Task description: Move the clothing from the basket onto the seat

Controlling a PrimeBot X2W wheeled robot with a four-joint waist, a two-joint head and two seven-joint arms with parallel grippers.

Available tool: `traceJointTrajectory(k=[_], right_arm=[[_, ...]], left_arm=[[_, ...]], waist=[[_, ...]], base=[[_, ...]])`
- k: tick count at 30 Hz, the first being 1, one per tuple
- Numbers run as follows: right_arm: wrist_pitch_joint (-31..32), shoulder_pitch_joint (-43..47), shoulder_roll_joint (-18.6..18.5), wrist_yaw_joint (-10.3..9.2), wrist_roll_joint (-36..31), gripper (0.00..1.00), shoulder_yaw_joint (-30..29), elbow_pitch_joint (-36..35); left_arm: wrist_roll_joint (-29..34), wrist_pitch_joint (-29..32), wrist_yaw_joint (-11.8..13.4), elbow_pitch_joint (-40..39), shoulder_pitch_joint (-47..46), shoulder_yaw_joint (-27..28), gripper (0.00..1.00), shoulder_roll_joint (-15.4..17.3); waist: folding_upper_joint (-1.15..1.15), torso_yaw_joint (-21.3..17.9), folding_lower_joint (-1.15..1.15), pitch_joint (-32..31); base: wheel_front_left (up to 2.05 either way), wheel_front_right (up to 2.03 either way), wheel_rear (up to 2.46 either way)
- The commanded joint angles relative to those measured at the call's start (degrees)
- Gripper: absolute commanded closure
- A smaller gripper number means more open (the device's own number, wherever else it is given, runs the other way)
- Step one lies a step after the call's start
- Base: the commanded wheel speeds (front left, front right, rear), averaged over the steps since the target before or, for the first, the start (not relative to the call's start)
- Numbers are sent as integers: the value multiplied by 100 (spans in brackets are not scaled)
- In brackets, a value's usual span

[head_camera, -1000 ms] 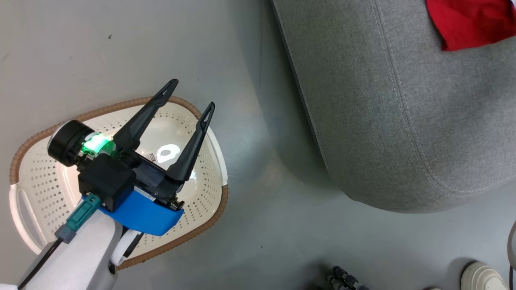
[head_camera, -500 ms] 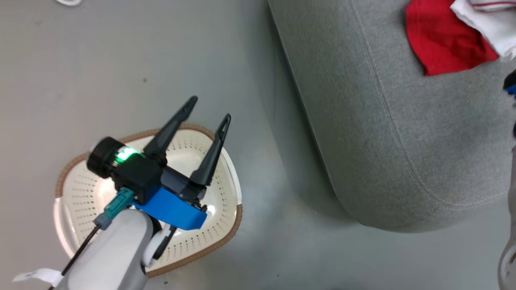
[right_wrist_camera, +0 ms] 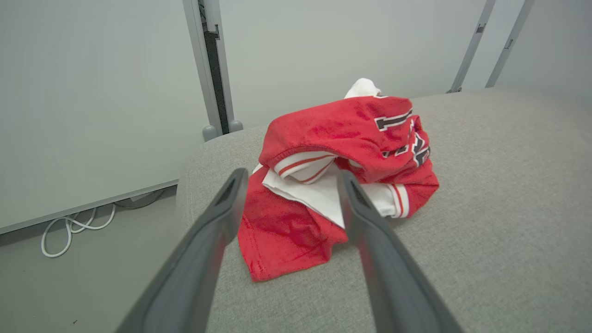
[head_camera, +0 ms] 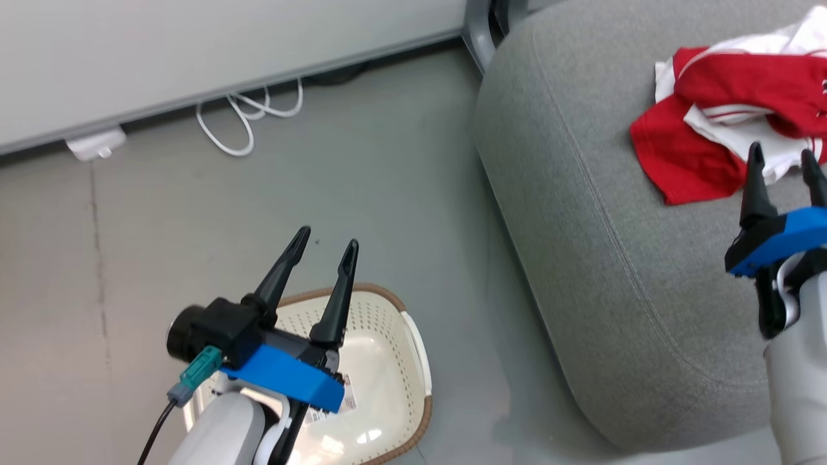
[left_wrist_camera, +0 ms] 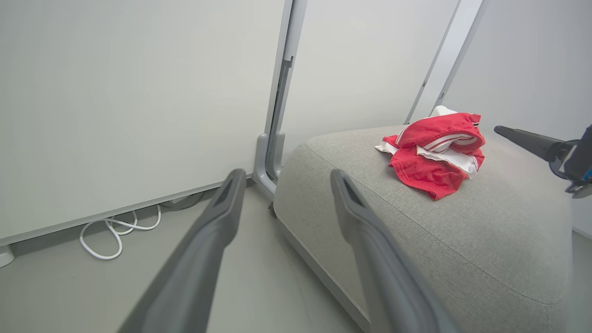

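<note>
Clothing (head_camera: 704, 161) in crumpled red-and-white heap on seat (head_camera: 614, 290), well apart from basket (head_camera: 382, 318) down on floor (head_camera: 323, 161). Left fingers (head_camera: 278, 279) spread, gripping nothing, above basket's far rim. Right fingers (head_camera: 753, 190) likewise spread over seat, tips close to heap, nothing pinched between them.

Just one seat (head_camera: 614, 290), one heap of clothing (head_camera: 685, 161) on it (can't count pieces), one basket (head_camera: 387, 323) beside the seat, one white cable (head_camera: 245, 123) farther off, and two grippers: left gripper (head_camera: 327, 237), right gripper (head_camera: 781, 150).
</note>
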Motion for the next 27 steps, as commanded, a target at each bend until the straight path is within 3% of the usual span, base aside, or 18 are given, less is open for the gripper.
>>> traceJointTrajectory(k=[1,10,19,27], right_arm=[[-27,136,3,1,33,0,17,-43],[155,1621,378,2,516,0,761,-1445],[627,2772,669,1,441,0,938,-2990],[809,3426,781,2,599,0,1112,-3724]], left_arm=[[-20,-15,-37,18,80,41,0,-12],[-221,-16,-30,202,673,385,0,-154],[-247,-15,-31,328,926,656,0,-120],[-185,-15,-31,578,1016,979,0,-119]], waist=[[-1,194,2,-330],[-1,604,2,-948],[-1,1048,2,-1250],[-1,1372,2,-1416]], base=[[0,0,0],[0,0,0],[0,0,0],[0,0,0]])
